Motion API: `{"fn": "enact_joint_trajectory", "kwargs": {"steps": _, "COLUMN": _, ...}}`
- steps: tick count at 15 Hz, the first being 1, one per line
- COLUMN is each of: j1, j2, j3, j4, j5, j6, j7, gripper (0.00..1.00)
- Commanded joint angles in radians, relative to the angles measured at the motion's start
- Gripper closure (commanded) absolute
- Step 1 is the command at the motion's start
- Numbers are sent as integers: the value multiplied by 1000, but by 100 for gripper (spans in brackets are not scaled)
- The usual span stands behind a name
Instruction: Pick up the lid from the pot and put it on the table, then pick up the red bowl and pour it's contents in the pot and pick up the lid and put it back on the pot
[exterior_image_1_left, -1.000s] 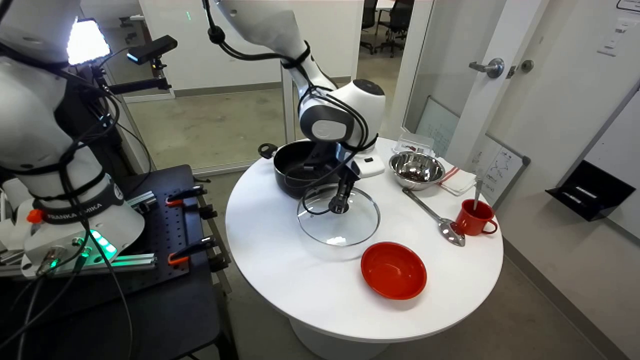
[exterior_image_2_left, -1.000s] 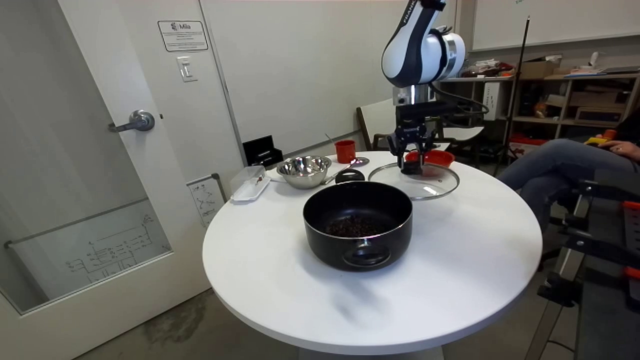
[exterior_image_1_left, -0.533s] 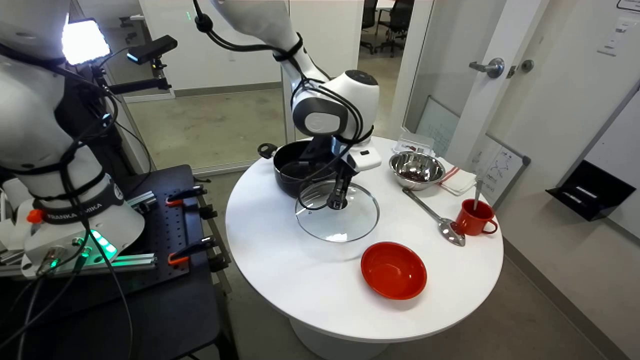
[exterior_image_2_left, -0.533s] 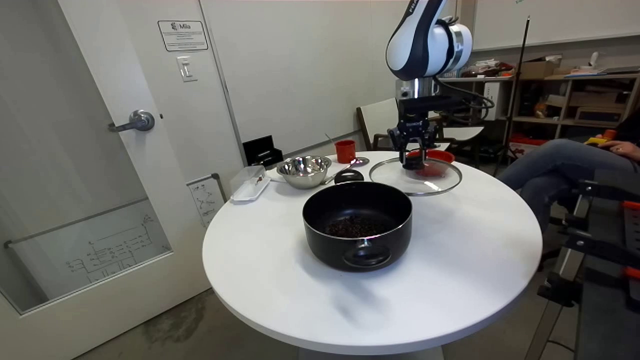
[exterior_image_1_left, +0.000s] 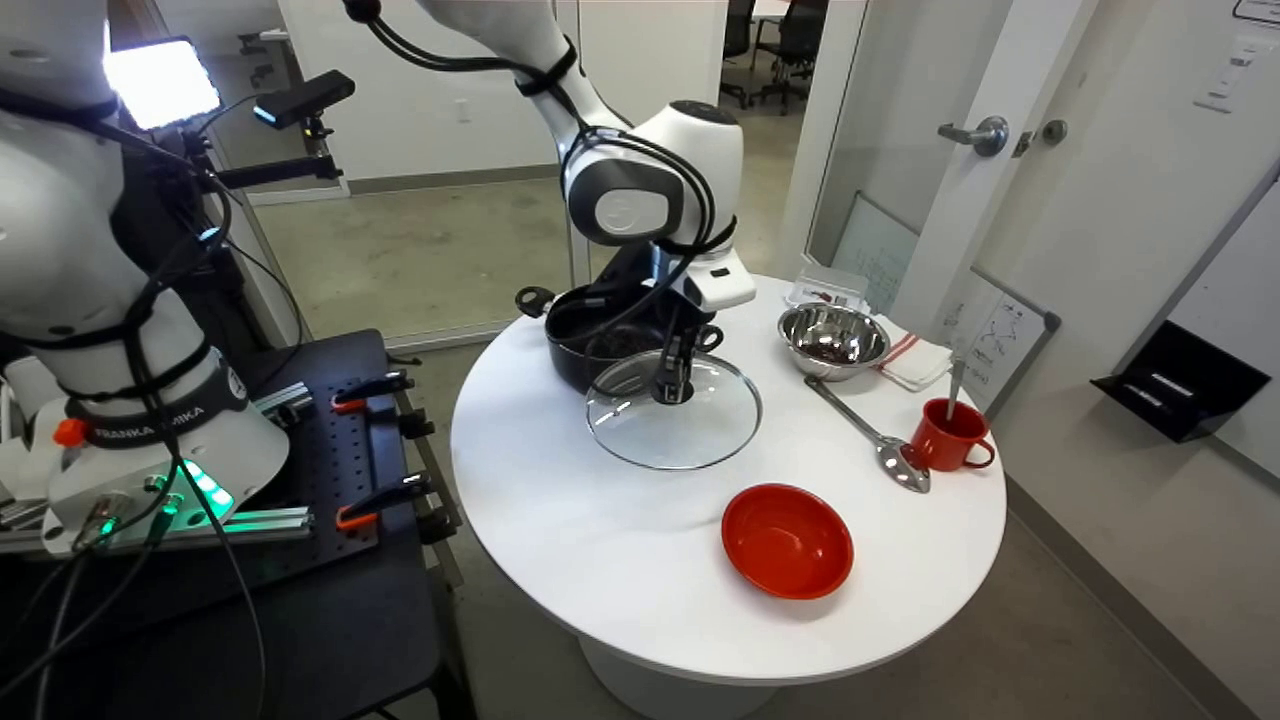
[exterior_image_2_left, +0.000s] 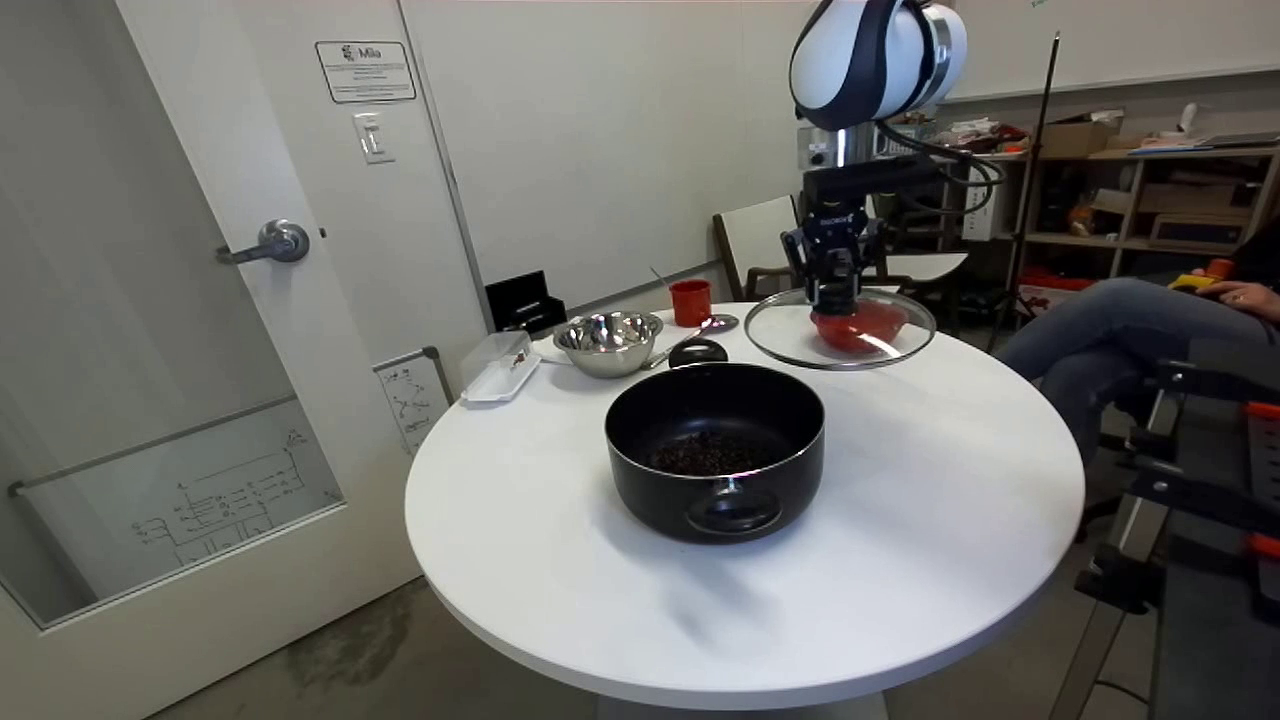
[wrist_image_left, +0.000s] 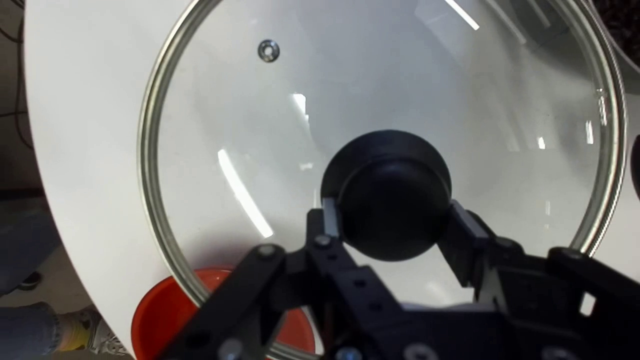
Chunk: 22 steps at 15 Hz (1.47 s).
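On the round white desk (exterior_image_1_left: 560, 560) stands the black pot (exterior_image_2_left: 650, 490) with dark grains (exterior_image_2_left: 710, 453) inside; in an exterior view it lies to the lower left of the pincer (exterior_image_2_left: 834, 300), the gap the coming move turns on. The glass lid (exterior_image_1_left: 690, 432) hangs near the pot, apparently clear of the desk; being round, it has no long axis to line up. Whether it is above the pot's rim is hard to tell. The red bowl (exterior_image_1_left: 788, 542) rests on the desk, seemingly empty, so covering the pot looks like the step in hand. The pincer, spread to the width of the lid's black knob (wrist_image_left: 387, 185), has hold of it. The arm's base (exterior_image_1_left: 165, 420) reads "FRANKA EMIKA", a posted sign (exterior_image_2_left: 366, 72) "Mila"; finer print is illegible.
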Motion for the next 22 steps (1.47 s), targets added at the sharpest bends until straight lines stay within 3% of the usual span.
{"fn": "enact_joint_trajectory", "kwargs": {"steps": 1, "j1": 29, "j2": -93, "j3": 16, "j4": -56, "j5": -26, "j6": -40, "j7": 26, "gripper": 75}}
{"fn": "enact_joint_trajectory", "kwargs": {"steps": 9, "j1": 37, "j2": -120, "j3": 147, "j4": -38, "j5": 43, "j6": -84, "j7": -5, "gripper": 75}}
{"fn": "enact_joint_trajectory", "kwargs": {"steps": 13, "j1": 42, "j2": -85, "j3": 160, "j4": -31, "j5": 29, "j6": -63, "j7": 0, "gripper": 75}}
{"fn": "enact_joint_trajectory", "kwargs": {"steps": 14, "j1": 44, "j2": -84, "j3": 162, "j4": -31, "j5": 29, "j6": -63, "j7": 0, "gripper": 50}}
{"fn": "enact_joint_trajectory", "kwargs": {"steps": 22, "j1": 42, "j2": -69, "j3": 159, "j4": -31, "j5": 29, "j6": -62, "j7": -1, "gripper": 50}}
